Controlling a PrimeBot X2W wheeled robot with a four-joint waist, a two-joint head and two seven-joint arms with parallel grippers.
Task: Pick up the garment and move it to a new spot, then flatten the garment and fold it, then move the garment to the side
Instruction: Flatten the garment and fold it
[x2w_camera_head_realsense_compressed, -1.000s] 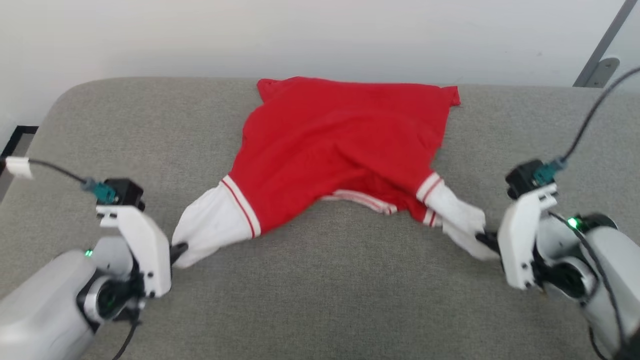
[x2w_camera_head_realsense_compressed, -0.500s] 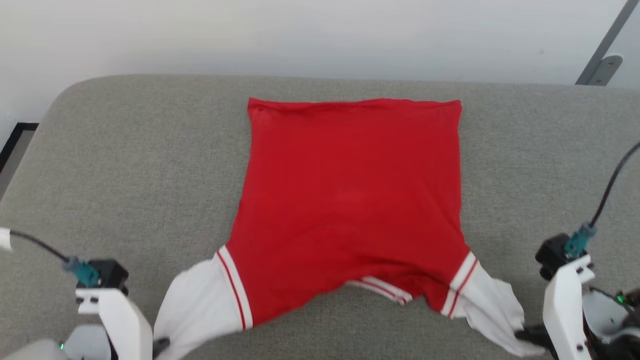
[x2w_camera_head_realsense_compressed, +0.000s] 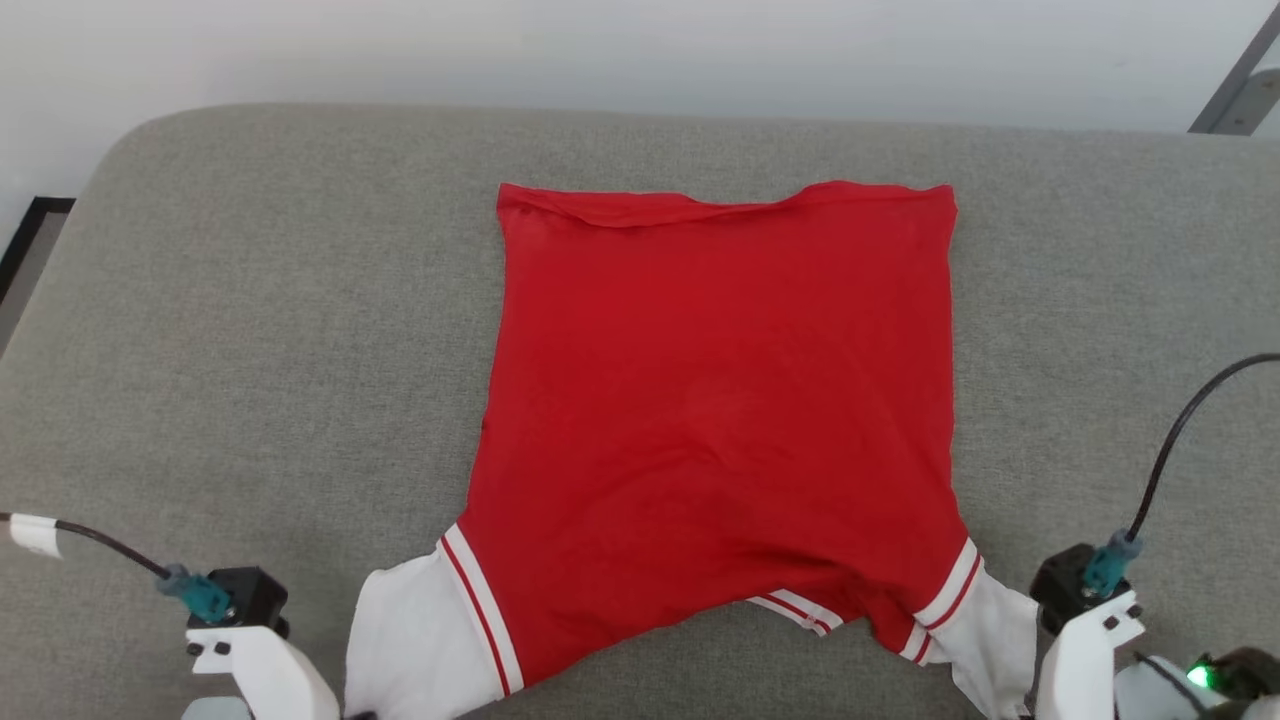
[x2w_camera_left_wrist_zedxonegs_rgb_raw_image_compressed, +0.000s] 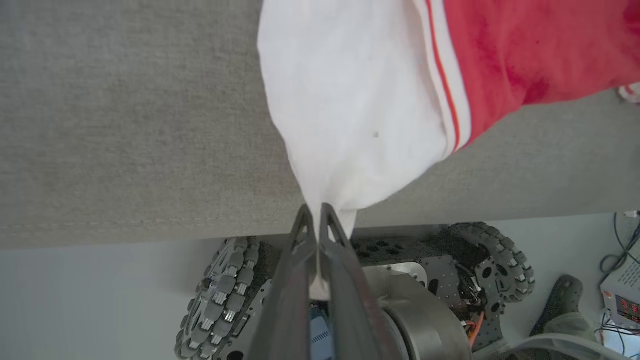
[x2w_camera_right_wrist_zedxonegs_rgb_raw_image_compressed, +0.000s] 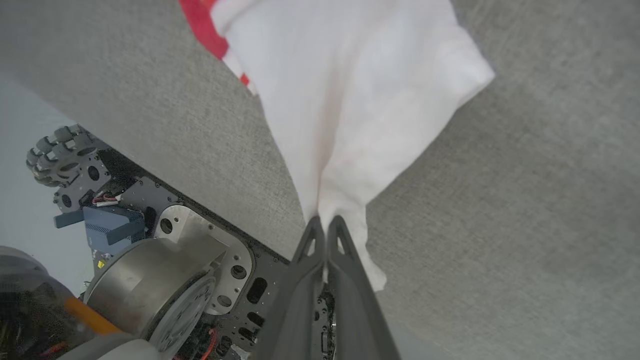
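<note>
Head view: shirt (x2w_camera_head_realsense_compressed: 715, 420) was bunched at the surface's (x2w_camera_head_realsense_compressed: 250, 350) far edge a second ago, now spread flat mid-surface. Flattening looks about done, fold next. Hem (x2w_camera_head_realsense_compressed: 720, 205) points to far edge, sleeves to near edge; long axis runs near-to-far. Left gripper (x2w_camera_left_wrist_zedxonegs_rgb_raw_image_compressed: 316, 212) pinches left sleeve (x2w_camera_left_wrist_zedxonegs_rgb_raw_image_compressed: 350, 110), right gripper (x2w_camera_right_wrist_zedxonegs_rgb_raw_image_compressed: 326, 225) pinches right sleeve (x2w_camera_right_wrist_zedxonegs_rgb_raw_image_compressed: 350, 100).

- The right gripper (x2w_camera_right_wrist_zedxonegs_rgb_raw_image_compressed: 326, 225) rises from the bottom edge, its two dark fingers pressed together and pinching the tip of a white sleeve.
- The garment (x2w_camera_right_wrist_zedxonegs_rgb_raw_image_compressed: 350, 100) spreads upward from the grip; a red strip shows at the top left.
- The sleeve lies on a grey fabric surface (x2w_camera_right_wrist_zedxonegs_rgb_raw_image_compressed: 525, 200).
- Lower left, past the surface edge: a metal base plate (x2w_camera_right_wrist_zedxonegs_rgb_raw_image_compressed: 200, 235) and a roller wheel (x2w_camera_right_wrist_zedxonegs_rgb_raw_image_compressed: 57, 155).
</note>
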